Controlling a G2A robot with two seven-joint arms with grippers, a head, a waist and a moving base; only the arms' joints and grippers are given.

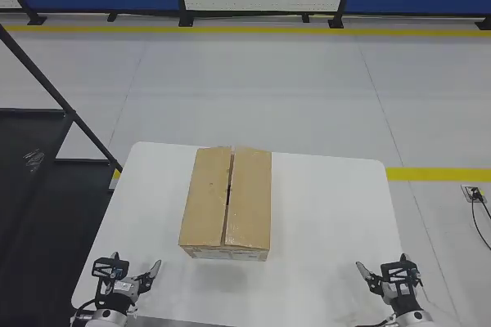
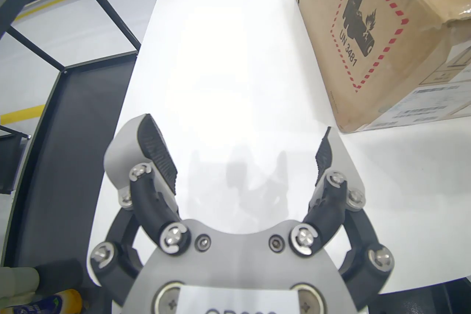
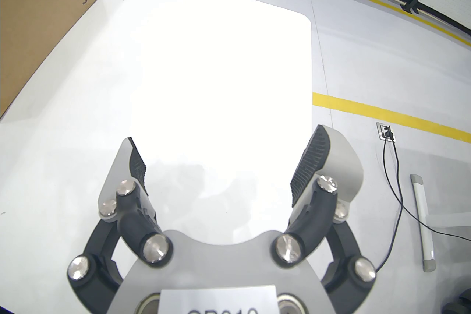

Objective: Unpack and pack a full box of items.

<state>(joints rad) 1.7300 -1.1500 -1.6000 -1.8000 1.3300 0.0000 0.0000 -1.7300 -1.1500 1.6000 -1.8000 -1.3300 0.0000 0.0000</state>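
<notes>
A white worktop (image 1: 327, 212) stands on a pale floor with yellow lines. The left tool (image 2: 237, 135) and right tool (image 3: 224, 142) hover at its near edge, fingers apart, empty. The cardboard box (image 1: 227, 200) sits mid-worktop, well apart from both, its 2 flaps shut. The risk: prying 1 flap alone could drag the box sideways. The contents are hidden, and the seam is possibly untaped, though it's hard to tell.

Pale floor (image 1: 270, 90), yellow lines (image 1: 446, 173), perhaps blue partitions (image 1: 98, 5)

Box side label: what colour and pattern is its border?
Red dashes forming a diamond on the label; clearest in the left wrist view.
</notes>
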